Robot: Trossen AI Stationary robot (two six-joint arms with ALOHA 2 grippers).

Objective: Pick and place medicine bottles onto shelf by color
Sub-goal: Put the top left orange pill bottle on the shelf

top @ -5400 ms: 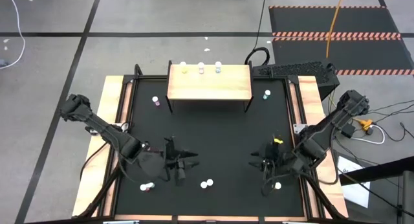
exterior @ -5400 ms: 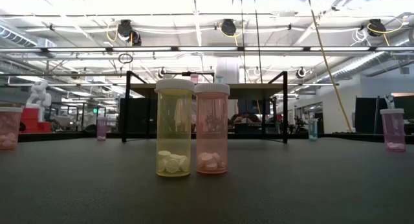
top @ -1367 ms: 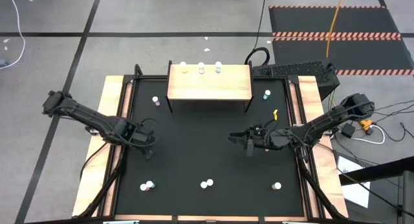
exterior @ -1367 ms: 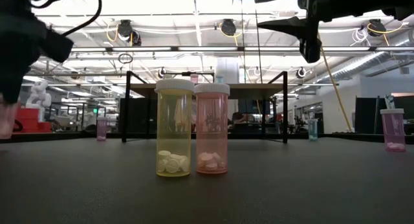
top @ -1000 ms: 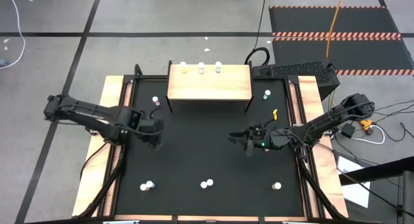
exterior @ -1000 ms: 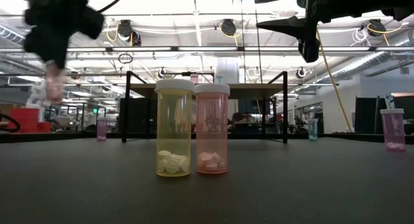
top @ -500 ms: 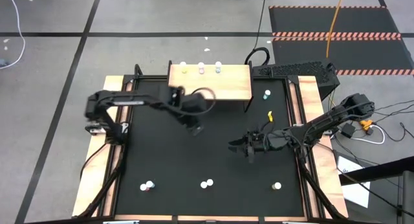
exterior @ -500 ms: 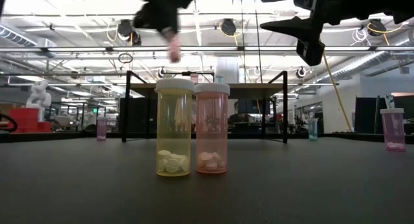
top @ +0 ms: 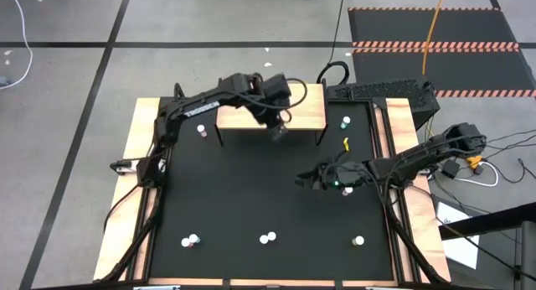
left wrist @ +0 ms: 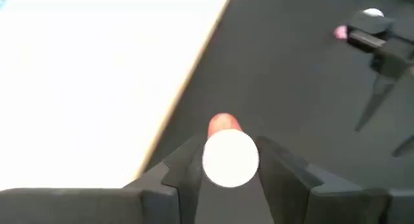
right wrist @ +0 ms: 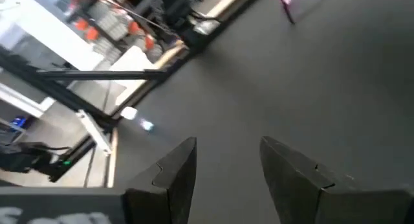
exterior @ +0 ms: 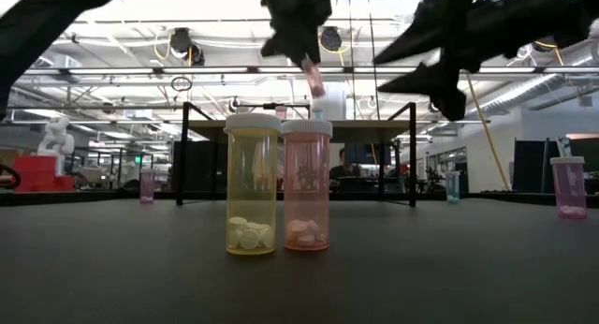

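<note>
The left claw (left wrist: 230,169) pinches a pink medicine bottle (left wrist: 229,156) below its cap at the shelf (top: 301,114) edge; light, rigid, slippery. The right claw (right wrist: 226,162) hangs open, empty.

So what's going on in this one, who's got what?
The left gripper is shut on a pink bottle with a white cap, carried in the air by the front edge of the shelf, not yet set down. The right gripper is open and empty, hovering above the mat right of centre. A few bottles stand along the shelf's back edge; others wait on the mat, including a yellow and pink pair near the front.
</note>
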